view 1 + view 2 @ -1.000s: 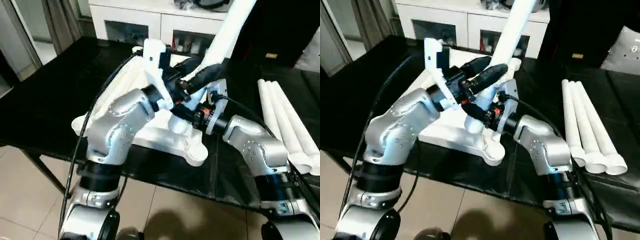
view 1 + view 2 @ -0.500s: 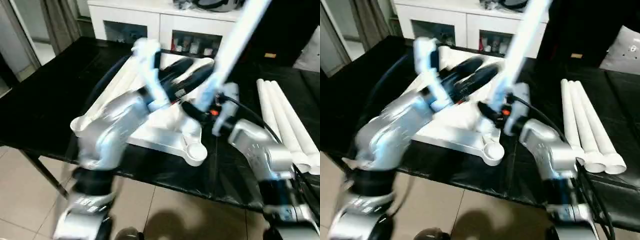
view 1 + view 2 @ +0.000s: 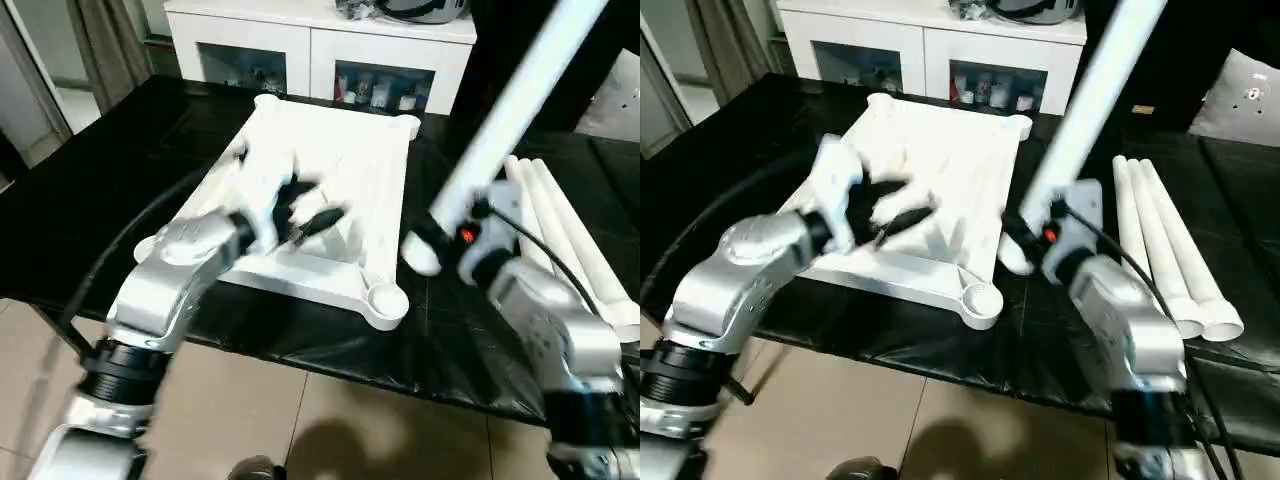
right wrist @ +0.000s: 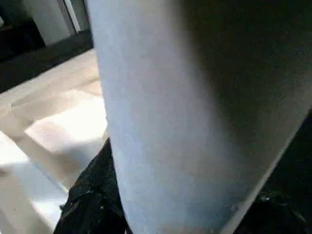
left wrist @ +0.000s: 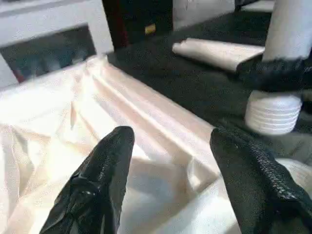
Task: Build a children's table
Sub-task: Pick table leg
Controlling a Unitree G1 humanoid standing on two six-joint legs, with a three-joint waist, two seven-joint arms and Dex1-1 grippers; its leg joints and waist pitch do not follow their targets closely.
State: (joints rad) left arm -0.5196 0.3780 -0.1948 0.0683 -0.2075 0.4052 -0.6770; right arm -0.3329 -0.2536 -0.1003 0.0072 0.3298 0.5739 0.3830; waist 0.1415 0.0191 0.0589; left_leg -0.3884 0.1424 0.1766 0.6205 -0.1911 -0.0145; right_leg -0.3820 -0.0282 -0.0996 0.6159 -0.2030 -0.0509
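Left jaws (image 5: 168,170) stand apart, nothing btwn them, the two black fingers (image 5: 105,180) hovering over the ribbed underside of the tabletop (image 3: 340,190). Right jaws (image 3: 1025,232) are clamped on a white leg (image 3: 505,120) near its threaded lower end; in the left wrist view a black finger wraps the tube just above the ridged end. That leg tilts up and away from the tabletop, its low end just off the tabletop's right edge, above the desk (image 3: 90,210), w/ upper end running out of view at top.

Tabletop lies upside down on the black-covered desk, ribs up, rounded corner sockets at each corner; nearest right socket (image 3: 385,300) sits open, close to the desk's front edge. Left arm (image 3: 165,290) reaches in from the tabletop's near-left side, silver forearm w/ black cable looping alongside. Right arm (image 3: 1120,320) comes in on the tabletop's right.

Three more legs (image 3: 1165,250) lie side by side on the desk, well right of the tabletop, touching each other, flared ends toward the front edge.

Beyond the tabletop's far edge stands a white cabinet (image 3: 320,50) w/ glass-front compartments. Below the desk's front edge, beige floor tiles (image 3: 330,420)
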